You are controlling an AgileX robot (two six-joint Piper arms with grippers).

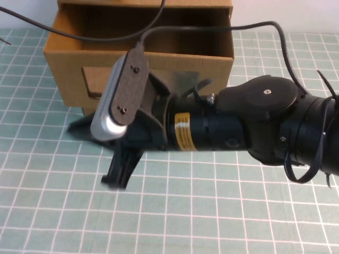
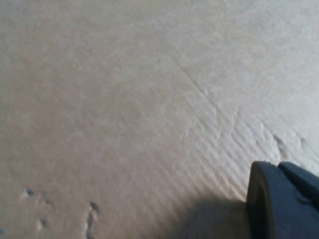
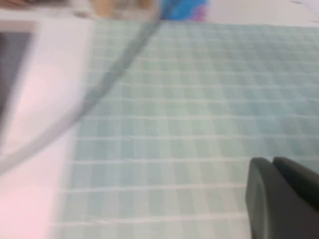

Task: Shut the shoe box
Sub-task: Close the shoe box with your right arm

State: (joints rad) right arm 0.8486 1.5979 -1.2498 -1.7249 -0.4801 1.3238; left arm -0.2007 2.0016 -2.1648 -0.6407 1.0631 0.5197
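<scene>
Right claw [image 1: 92,153], closed, sits at the shoe box [image 1: 63,74] front, probably to shove it shut; left claw [image 2: 284,199] is close to cardboard, closed too.

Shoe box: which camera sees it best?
The high view: the open shoe box shows its front, behind the closed right gripper. The left wrist view shows only bare cardboard close beside the left gripper. The right wrist view shows mostly the mat.

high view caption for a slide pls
Right gripper, open, low over the green mat before the open shoe box; left gripper unseen here, close to cardboard.
</scene>
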